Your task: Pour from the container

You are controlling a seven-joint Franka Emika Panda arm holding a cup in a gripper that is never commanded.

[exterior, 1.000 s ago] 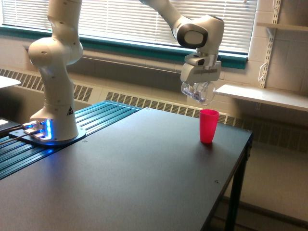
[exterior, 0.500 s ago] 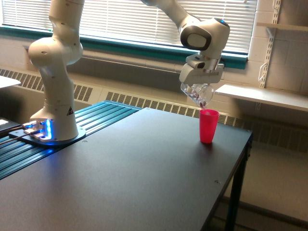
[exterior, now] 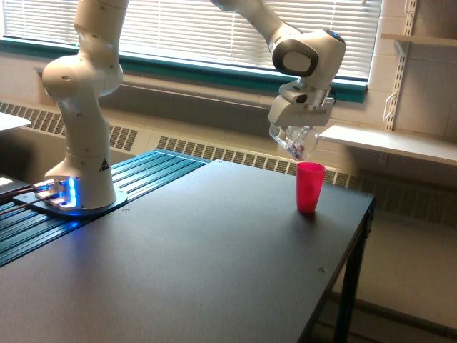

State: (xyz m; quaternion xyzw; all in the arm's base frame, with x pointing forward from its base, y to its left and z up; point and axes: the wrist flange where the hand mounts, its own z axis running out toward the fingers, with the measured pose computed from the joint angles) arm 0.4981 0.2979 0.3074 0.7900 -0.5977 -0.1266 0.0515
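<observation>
A clear rounded container (exterior: pixel 298 141) hangs tilted in the air, with my gripper (exterior: pixel 294 131) shut on it. Its lower lip points down toward the pink cup (exterior: pixel 309 187), which stands upright on the black table (exterior: pixel 178 264) near the far right corner. The container sits just above and slightly to the exterior view's left of the cup's rim. Something small and reddish shows inside the glass. My fingers are mostly hidden behind the glass.
The arm's white base (exterior: pixel 80 107) stands at the exterior view's left on a blue ribbed plate (exterior: pixel 136 186). A white shelf (exterior: pixel 389 143) runs along the wall behind the cup. The table's right edge (exterior: pixel 350 250) drops off close to the cup.
The gripper and container have shifted slightly right and the wrist has rotated, tipping the container more steeply over the cup. The pink cup has stayed in place.
</observation>
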